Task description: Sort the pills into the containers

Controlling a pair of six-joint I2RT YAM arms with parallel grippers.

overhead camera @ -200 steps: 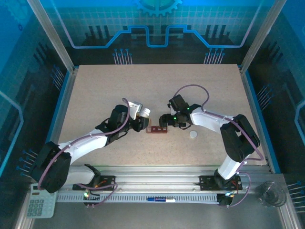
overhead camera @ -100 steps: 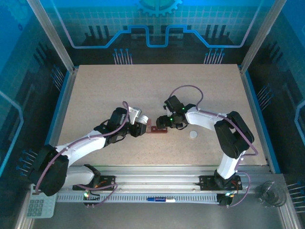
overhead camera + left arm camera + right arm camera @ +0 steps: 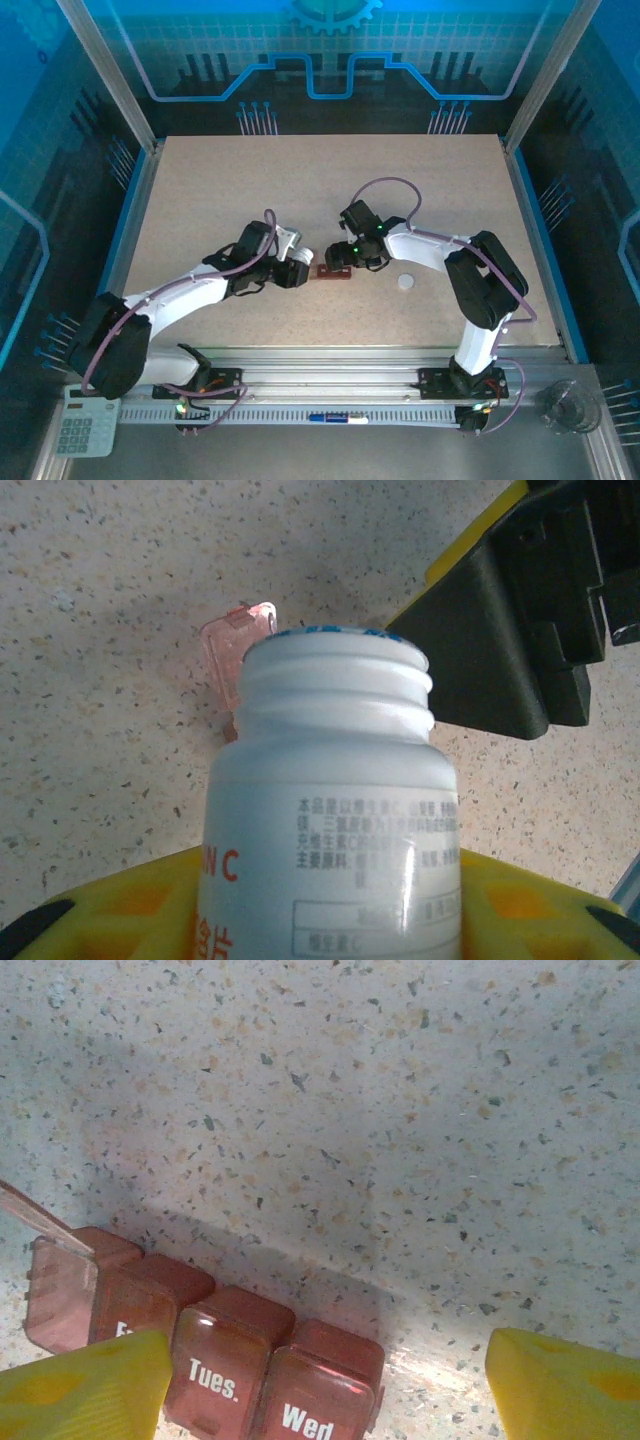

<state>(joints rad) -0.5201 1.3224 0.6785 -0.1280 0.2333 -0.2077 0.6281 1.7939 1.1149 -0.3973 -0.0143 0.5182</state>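
Left end effector (image 3: pixel 293 268) clamped; right end effector (image 3: pixel 338 262) spread wide.

Overhead: blue-tinted surround, counter (image 3: pixel 400 180) evenly lit, sharp | Left wrist: bright, white bottle (image 3: pixel 335 810) close to lens, glare streak on label | Right wrist: broad soft shadow across counter, glints on containers (image 3: pixel 240 1360) lids

The containers (image 3: pixel 335 272) lie between the bottle (image 3: pixel 335 810), left, and a cap (image 3: pixel 404 283), right.
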